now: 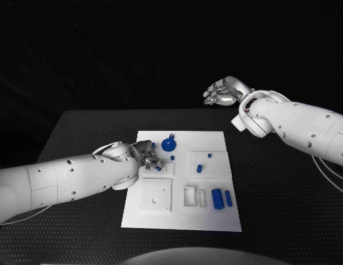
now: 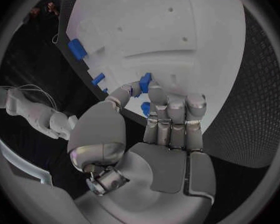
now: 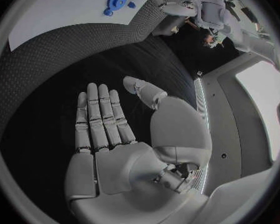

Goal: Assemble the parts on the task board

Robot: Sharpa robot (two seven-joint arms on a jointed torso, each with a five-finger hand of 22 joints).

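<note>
The white task board (image 1: 180,218) lies in the middle of the table. My left hand (image 1: 145,155) hangs low over the board's left side, and its thumb and a finger pinch a small blue part (image 2: 145,79); a second bit of blue (image 2: 144,108) shows under the fingers. A round blue disc (image 1: 168,145) sits just beyond that hand, also seen from the right wrist (image 3: 117,1). Two blue cylinders (image 1: 216,197) lie at the board's near right. My right hand (image 1: 222,91) is raised beyond the table's far edge, with its fingers (image 3: 102,117) stretched out and nothing in them.
Small blue pegs (image 1: 198,167) stand on a raised white square on the board's right half. A white square block (image 1: 155,194) and a slotted white piece (image 1: 189,196) sit near the front. Black table (image 1: 283,221) surrounds the board.
</note>
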